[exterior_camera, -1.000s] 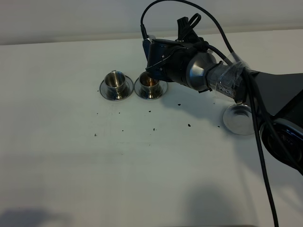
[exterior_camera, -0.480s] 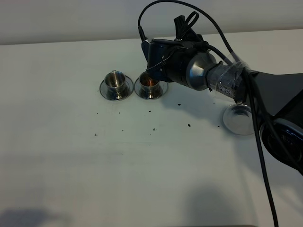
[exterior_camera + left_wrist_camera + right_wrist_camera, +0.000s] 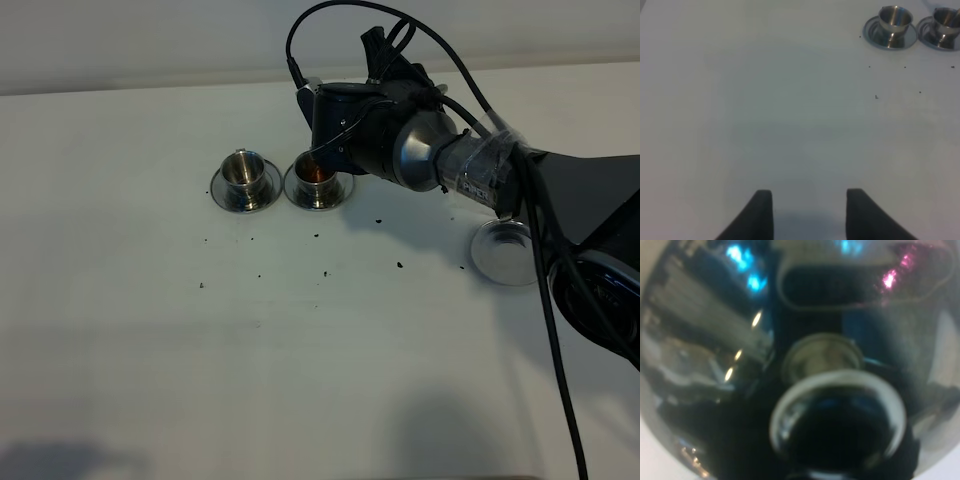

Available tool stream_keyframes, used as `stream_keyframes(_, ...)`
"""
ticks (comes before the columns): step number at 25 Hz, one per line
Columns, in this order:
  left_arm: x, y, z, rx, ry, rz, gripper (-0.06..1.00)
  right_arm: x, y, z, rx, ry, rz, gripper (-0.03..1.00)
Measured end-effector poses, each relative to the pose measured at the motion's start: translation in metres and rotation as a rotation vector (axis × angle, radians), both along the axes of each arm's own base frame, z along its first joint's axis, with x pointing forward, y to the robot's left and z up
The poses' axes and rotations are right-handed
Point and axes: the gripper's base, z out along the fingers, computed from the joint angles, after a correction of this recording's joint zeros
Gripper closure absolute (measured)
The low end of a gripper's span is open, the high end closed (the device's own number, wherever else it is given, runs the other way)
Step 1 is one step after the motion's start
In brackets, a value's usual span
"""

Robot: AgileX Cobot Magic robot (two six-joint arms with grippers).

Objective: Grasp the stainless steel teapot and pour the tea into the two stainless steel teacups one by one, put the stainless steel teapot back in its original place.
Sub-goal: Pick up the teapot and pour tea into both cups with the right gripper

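Right arm: the right end effector (image 3: 360, 130) is pressed together on the stainless steel teapot (image 3: 418, 150), which hangs clear of the worktop (image 3: 300, 340). The fingers themselves are hidden behind the pot and the wrist housing. The teapot is tipped steeply, its flared base turned up and toward the arm. Its thin spout (image 3: 322, 152) points down over the near teacup (image 3: 318, 180). In the right wrist view the pot's shiny lid fills the picture, blurred, and shows its round knob and bright reflections.

Teacups: the near teacup holds reddish-brown liquid. The far teacup (image 3: 243, 172) stands just beside it, on the side away from the teapot. No liquid can be made out inside it. Each cup sits upright on its own small saucer, and the two saucers are nearly touching.

Large saucer (image 3: 505, 255): it lies flat on the worktop, well apart from the cups. It is partly covered by the right arm, and nothing stands on it.

Left arm: the left end effector (image 3: 810, 215) is spread, with nothing between its dark fingers. It hovers over bare worktop, well apart from the cups.

Worktop: dark specks (image 3: 399, 265) are scattered in front of the cups.
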Motion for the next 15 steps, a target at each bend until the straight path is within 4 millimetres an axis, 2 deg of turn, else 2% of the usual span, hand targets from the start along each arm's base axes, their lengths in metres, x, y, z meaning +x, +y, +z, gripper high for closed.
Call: stream_keyframes(15, 0.0, 0.0, 0.0, -0.001, 0.0, 0.001, 0.57, 0.0021, 0.0016, 0.0019, -0.03, -0.013, 0.044, 0.79)
